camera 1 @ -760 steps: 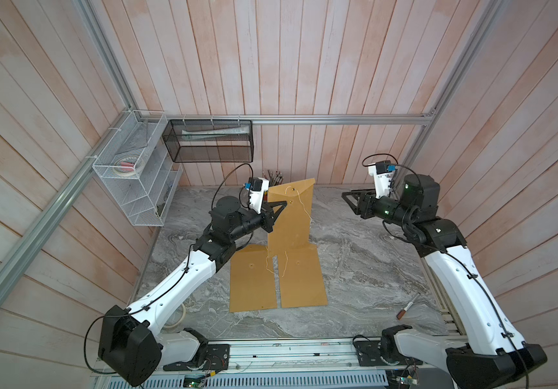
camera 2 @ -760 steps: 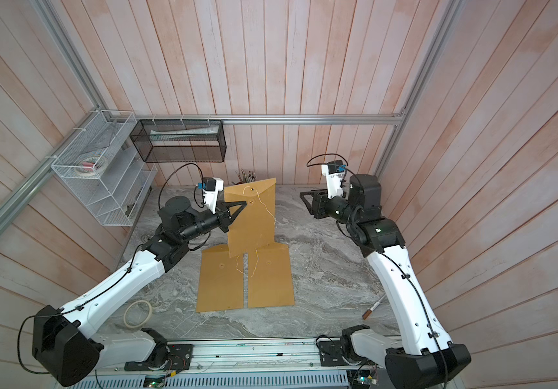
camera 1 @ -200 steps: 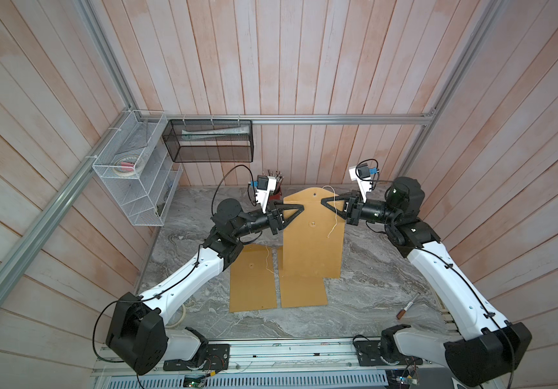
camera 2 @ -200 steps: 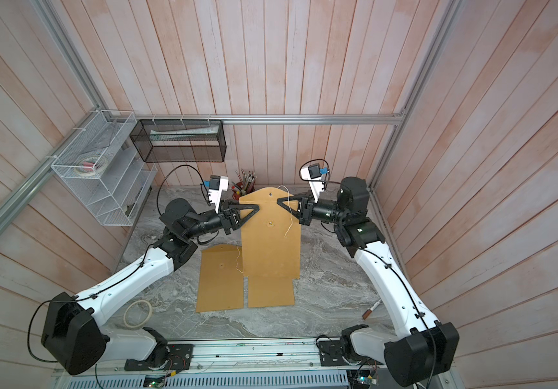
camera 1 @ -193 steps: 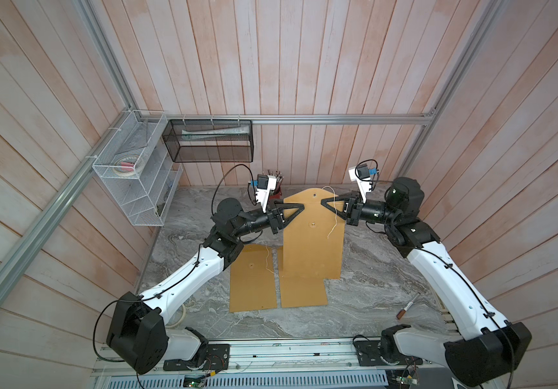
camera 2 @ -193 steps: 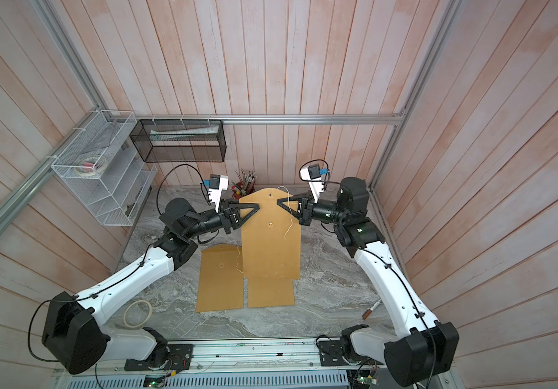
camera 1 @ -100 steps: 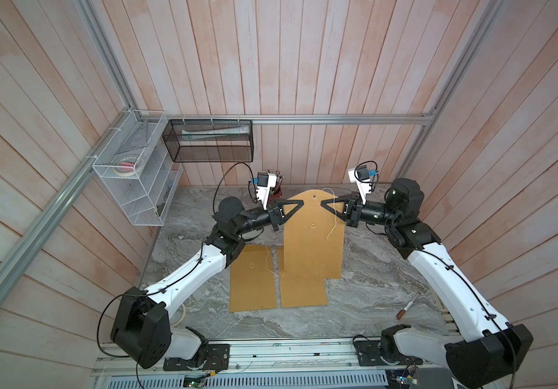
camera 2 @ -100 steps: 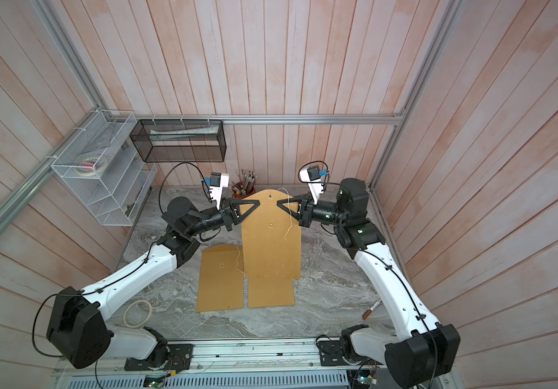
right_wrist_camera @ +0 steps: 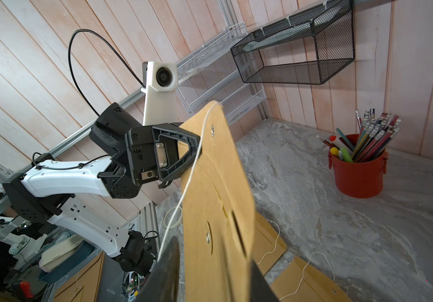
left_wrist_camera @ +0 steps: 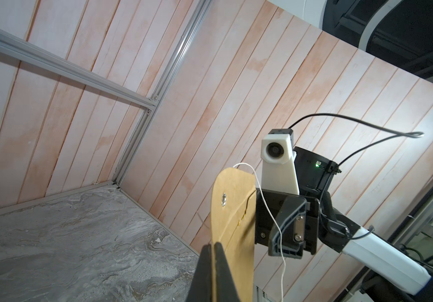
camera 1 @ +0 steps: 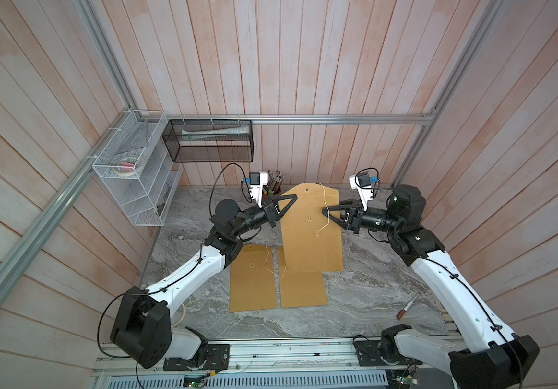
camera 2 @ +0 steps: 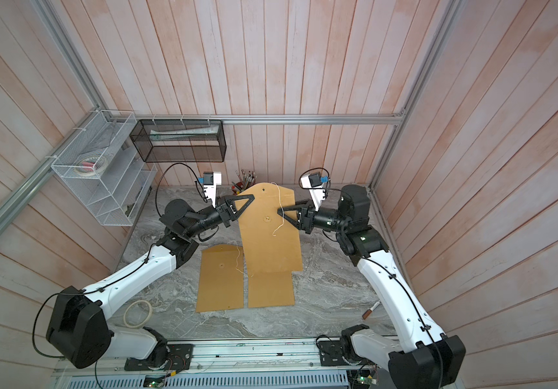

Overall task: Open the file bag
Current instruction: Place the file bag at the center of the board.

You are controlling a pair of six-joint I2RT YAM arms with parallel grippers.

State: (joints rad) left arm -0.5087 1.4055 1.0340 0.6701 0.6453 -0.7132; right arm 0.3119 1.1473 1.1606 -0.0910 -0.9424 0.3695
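Observation:
The file bag [camera 1: 311, 235] [camera 2: 270, 242] is a brown paper envelope held upright above the table, its rounded flap standing up. A white string [camera 1: 326, 205] hangs loose from the flap down the bag's face. My left gripper [camera 1: 292, 198] [camera 2: 253, 199] [left_wrist_camera: 214, 244] is shut on the bag's left edge near the flap. My right gripper [camera 1: 324, 211] [camera 2: 279, 212] [right_wrist_camera: 212, 251] is open at the bag's right edge, one finger on each side of the paper [right_wrist_camera: 210, 196]. The string runs past one of its fingers [right_wrist_camera: 169, 261].
Two more brown envelopes [camera 1: 253, 276] [camera 1: 301, 289] lie flat on the marble table under the raised bag. A red pen cup [right_wrist_camera: 357, 175] stands at the back wall. A marker [camera 1: 407, 305] lies front right, a tape roll [camera 2: 137, 313] front left. A white wire shelf [camera 1: 136, 175] and a black mesh basket [camera 1: 210, 144] hang on the walls.
The right gripper's jaws have parted at the bag's edge; they were together before. The bag stays raised in the left gripper, which has barely moved.

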